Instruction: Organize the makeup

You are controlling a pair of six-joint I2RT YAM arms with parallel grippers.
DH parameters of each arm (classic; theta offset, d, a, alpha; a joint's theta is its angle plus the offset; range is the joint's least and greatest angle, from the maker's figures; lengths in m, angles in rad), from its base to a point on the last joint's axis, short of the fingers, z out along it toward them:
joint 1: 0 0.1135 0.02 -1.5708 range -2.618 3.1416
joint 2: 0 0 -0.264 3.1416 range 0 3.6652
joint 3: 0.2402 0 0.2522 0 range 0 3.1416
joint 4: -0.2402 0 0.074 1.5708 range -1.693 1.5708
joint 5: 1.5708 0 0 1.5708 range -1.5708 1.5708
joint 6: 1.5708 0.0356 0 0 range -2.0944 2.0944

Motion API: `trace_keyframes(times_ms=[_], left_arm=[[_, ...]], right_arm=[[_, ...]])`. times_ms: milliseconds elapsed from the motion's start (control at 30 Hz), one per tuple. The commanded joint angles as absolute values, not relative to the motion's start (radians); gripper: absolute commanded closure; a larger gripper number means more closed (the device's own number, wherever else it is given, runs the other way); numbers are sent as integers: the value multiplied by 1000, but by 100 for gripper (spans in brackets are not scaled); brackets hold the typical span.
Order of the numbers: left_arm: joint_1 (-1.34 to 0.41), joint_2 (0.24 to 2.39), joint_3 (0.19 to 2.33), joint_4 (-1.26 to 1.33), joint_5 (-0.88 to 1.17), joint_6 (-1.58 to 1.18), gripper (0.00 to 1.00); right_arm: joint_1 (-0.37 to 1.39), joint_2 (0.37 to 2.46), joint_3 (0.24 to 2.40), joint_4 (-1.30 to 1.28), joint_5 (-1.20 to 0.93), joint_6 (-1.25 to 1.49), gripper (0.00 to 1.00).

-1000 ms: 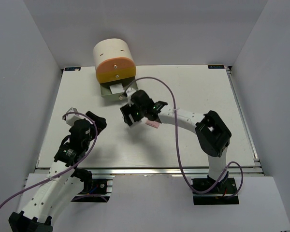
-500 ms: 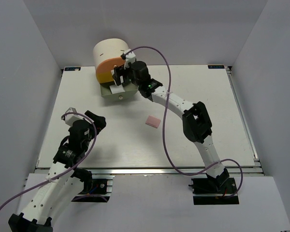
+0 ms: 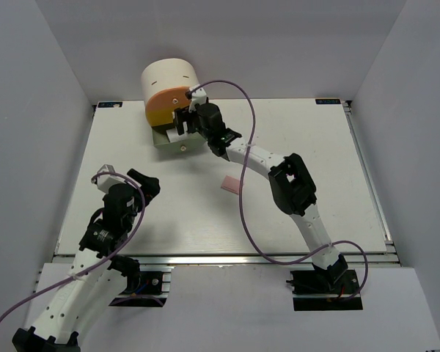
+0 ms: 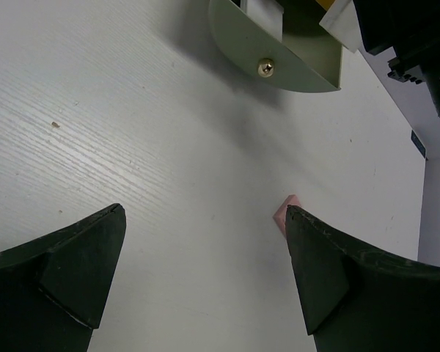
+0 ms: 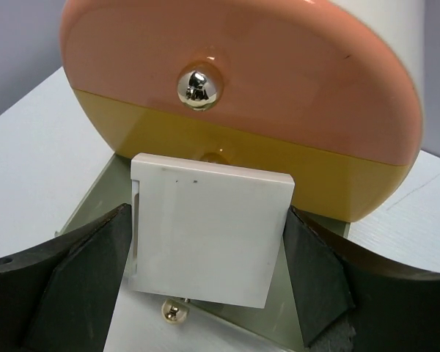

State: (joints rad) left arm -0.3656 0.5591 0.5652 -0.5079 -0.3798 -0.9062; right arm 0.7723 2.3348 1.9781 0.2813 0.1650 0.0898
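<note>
White table enclosed by plain grey walls.

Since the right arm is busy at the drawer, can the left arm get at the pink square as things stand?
Probably yes. The pink square lies flat on bare table with nothing between it and the open left gripper, whose wrist view shows it just ahead.

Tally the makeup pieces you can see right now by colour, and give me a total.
White square, between the right gripper's fingers over the open green drawer: 1
White piece, in the open green drawer: 1
Pink square, on the table: 1
Total: 3
</note>
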Motion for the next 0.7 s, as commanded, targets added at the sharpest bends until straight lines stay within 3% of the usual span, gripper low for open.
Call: trace_keyframes(times_ms=[0,67,100,367,467,600,667], left_arm=[[-362,566,592,-512,-371,-897,2],[-362,568,597,-515,-370,-896,2],[-361,566,598,-515,-368,-896,2],[-361,564,594,-502,-357,-900,2],[-360,577,609,-494,-354,-887,2],[-362,581,604,-466,-312,-868,2],[-362,580,583,-437,-293,-868,2]], right_arm=[[767,2368,1993,379,190,80,32],[765,2368,1988,362,175,69,13],[762,2365,1979,354,149,60,11],[735,2333,1948,348,120,67,11],[707,2287,1948,302,-9,45,11],[638,2151,1899,181,-509,-72,11],[623,2105,1861,12,-503,-214,14]])
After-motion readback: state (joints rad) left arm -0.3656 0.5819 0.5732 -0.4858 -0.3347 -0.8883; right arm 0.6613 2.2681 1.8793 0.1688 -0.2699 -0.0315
